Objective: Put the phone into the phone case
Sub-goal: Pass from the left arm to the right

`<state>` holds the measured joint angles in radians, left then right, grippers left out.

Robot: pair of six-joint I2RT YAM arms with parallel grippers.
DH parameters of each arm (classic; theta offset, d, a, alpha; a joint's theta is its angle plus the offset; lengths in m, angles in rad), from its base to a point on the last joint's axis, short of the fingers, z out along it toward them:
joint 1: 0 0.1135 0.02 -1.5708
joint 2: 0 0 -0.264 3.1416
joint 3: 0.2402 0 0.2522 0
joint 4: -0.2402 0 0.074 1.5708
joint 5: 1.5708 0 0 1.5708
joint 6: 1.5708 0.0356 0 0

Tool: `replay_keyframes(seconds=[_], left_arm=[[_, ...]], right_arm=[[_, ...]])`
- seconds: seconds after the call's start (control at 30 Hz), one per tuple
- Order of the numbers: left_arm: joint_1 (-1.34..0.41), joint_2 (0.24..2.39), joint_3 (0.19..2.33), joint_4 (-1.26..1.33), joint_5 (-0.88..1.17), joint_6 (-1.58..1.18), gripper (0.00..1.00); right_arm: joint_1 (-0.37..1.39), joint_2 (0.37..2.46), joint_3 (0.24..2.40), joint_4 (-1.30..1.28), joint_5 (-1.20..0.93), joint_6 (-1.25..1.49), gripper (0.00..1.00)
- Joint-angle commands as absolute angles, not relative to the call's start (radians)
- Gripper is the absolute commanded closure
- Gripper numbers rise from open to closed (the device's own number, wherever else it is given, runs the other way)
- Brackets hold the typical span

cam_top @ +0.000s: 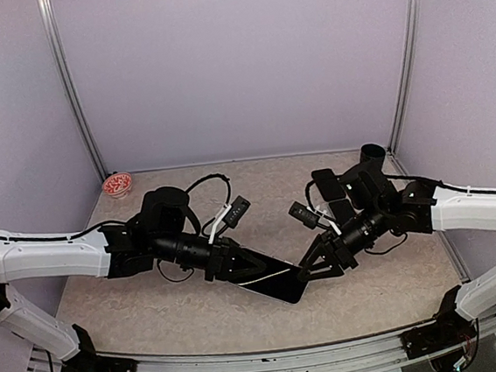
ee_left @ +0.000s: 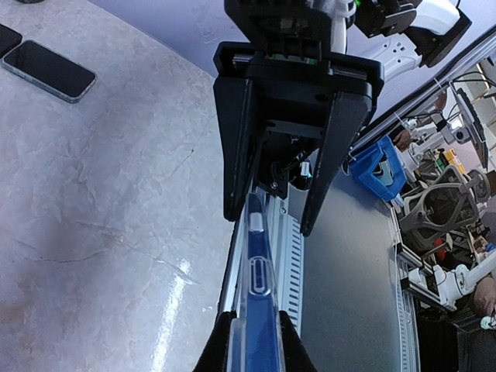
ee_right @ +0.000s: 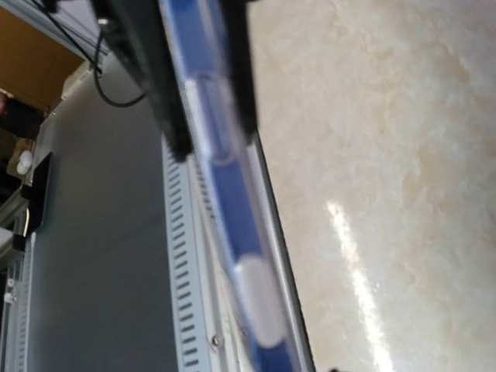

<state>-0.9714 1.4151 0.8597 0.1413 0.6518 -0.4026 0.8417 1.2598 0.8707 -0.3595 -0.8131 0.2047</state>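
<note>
Small red-and-white bowl is sitting at the far-left corner of the table, well apart from both arms.

Left gripper is reaching toward centre, pinching almost fully closed. Its fingers are pressing on both faces of the phone case. Case is blue with clear edges and is being held edge-on, lifted off the table, over the near-centre area between the two arms.

Right gripper is coming in from the opposite side and straddling the far end of the case. Its jaws are standing partly apart: one finger is sitting just beside the case edge, the other is clearly off it, so it is not clamping anything. Right wrist view is blurring, showing the case edge.

Phone is lying flat on the table on the far right side, apart from the case and both grippers.
</note>
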Motion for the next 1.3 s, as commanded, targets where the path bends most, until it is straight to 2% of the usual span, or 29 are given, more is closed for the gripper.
replay_keyframes(seconds=[0.0, 0.27, 0.57, 0.67, 0.83, 0.87, 0.97, 1.03, 1.13, 1.27], left_arm=[[-0.969, 1.419, 0.914, 0.117, 0.671, -0.364, 1.0], [-0.971, 1.441, 0.918, 0.136, 0.725, -0.366, 1.0], [-0.972, 1.465, 0.918, 0.176, 0.756, -0.384, 1.0], [-0.972, 1.469, 0.914, 0.19, 0.764, -0.391, 1.0], [-0.971, 1.482, 0.9, 0.229, 0.773, -0.413, 1.0], [-0.971, 1.484, 0.898, 0.234, 0.768, -0.416, 1.0], [-0.966, 1.484, 0.892, 0.253, 0.747, -0.43, 0.86], [-0.955, 1.477, 0.883, 0.282, 0.729, -0.452, 0.69], [-0.924, 1.444, 0.849, 0.333, 0.672, -0.5, 0.51], [-0.859, 1.358, 0.758, 0.417, 0.536, -0.599, 0.38]], right_arm=[[0.873, 1.282, 0.911, -0.382, -0.807, 0.174, 0.62], [0.897, 1.325, 0.92, -0.357, -0.823, 0.167, 0.63], [0.926, 1.366, 0.923, -0.304, -0.868, 0.167, 0.69], [0.931, 1.37, 0.921, -0.284, -0.887, 0.167, 0.76], [0.936, 1.37, 0.9, -0.233, -0.945, 0.173, 1.0], [0.938, 1.369, 0.896, -0.225, -0.951, 0.175, 1.0], [0.94, 1.359, 0.885, -0.21, -0.961, 0.178, 1.0], [0.94, 1.342, 0.876, -0.2, -0.937, 0.181, 1.0], [0.94, 1.308, 0.871, -0.185, -0.882, 0.19, 1.0], [0.94, 1.26, 0.86, -0.144, -0.782, 0.222, 1.0]])
